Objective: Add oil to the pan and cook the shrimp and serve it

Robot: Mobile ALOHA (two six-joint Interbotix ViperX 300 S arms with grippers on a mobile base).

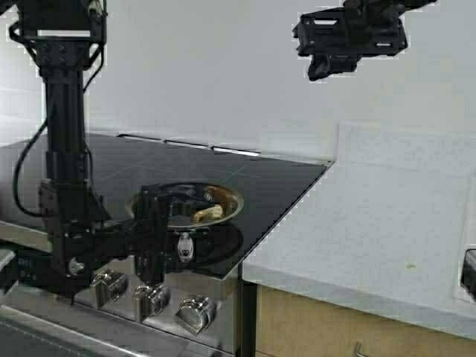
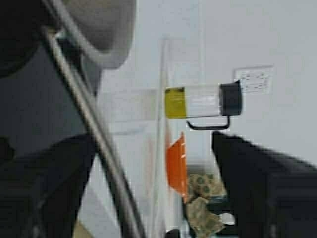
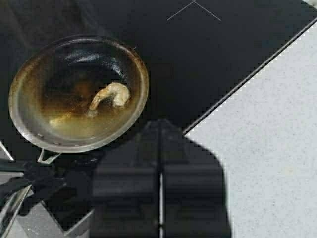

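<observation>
Currently, nearest: left gripper [image 1: 175, 242] low at the cooktop's front edge above the knobs [image 1: 152, 297], jaws open at the handle of the round shiny steel pan [image 1: 223, 199]. Small curved pale shrimp [image 3: 110, 95] lies mid-pan in a thin yellowish oil film, so oil looks added; cooking underway. Right gripper [image 1: 349, 33] hangs high above the white tabletop [image 1: 372, 223], jaws pressed together, empty. Farthest: clear oil jug [image 2: 203, 101] with black lid, near the wall.
</observation>
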